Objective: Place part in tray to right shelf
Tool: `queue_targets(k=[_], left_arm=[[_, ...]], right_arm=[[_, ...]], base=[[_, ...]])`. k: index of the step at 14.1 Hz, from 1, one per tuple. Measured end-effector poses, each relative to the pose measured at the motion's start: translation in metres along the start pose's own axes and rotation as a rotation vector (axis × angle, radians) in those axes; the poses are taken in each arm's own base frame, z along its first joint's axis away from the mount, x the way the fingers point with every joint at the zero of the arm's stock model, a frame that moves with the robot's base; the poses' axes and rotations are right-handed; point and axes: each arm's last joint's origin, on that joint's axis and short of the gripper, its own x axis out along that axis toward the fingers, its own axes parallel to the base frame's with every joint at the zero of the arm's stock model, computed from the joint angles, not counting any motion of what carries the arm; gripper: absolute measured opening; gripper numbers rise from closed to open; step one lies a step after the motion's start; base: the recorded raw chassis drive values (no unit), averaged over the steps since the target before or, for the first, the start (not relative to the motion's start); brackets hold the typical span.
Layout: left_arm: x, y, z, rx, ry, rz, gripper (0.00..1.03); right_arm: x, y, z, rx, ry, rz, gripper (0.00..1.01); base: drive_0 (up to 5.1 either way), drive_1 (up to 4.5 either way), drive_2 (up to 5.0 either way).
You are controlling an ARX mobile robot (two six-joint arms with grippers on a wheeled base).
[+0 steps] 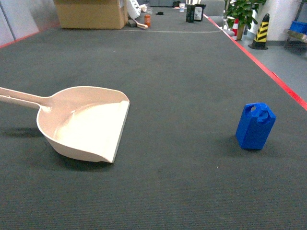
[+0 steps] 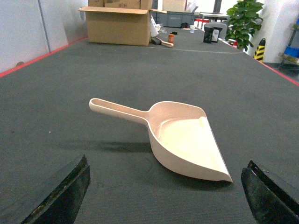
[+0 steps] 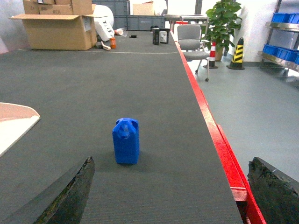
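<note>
While my head camera looks down the bench [image 1: 182,72], I see the tray [image 1: 86,124] left, the part [image 1: 255,125] upright, well apart. Left wrist: fingers [image 2: 60,193] wide before the tray. Right wrist: fingers [image 3: 67,196] wide; the part's handle hole looks blurred.

text: none legible | cardboard box [image 2: 122,25]: dark print, possibly letters, too blurred to read
</note>
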Motion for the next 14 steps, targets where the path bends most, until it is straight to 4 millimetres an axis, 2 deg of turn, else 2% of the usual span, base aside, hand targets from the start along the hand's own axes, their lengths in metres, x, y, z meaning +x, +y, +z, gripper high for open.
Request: queue_targets(k=[6,7,8,9,11,13,14], left_arm=[[0.000,0.000,0.000,0.000,0.000,0.000,0.98],[0.000,0.000,-0.002,-0.016,0.033,0.020,0.98],[0.004,0.001,-0.004,-0.098,0.131,0.124,0.98],[0.014,0.008,-0.004,-0.233,0.160,0.182,0.98],[0.039,0.017,0.005,-0.557,0.127,0.127,0.98],[0.080,0.028,0.011,-0.785,0.114,0.104,0.98],[0.107,0.035,0.006,-0.890,0.137,0.103,0.98]], right_arm=[[0.000,0.000,0.000,0.000,0.000,0.000,0.98],[0.000,0.000,0.000,0.000,0.000,0.000,0.98],[0.000,0.000,0.000,0.000,0.001,0.000,0.98],[0.000,0.000,0.000,0.000,-0.001,0.000,0.98],[0.000,0.000,0.000,0.000,0.000,0.000,0.98],[0.000,0.000,0.000,0.000,0.001,0.000,0.98],[0.000,0.000,0.000,0.000,0.000,0.000,0.98]], base=[[0.0,0.00,0.0],[0.0,0.00,0.0],[0.0,0.00,0.0],[0.0,0.00,0.0],[0.0,0.00,0.0],[0.0,0.00,0.0],[0.0,0.00,0.0]])
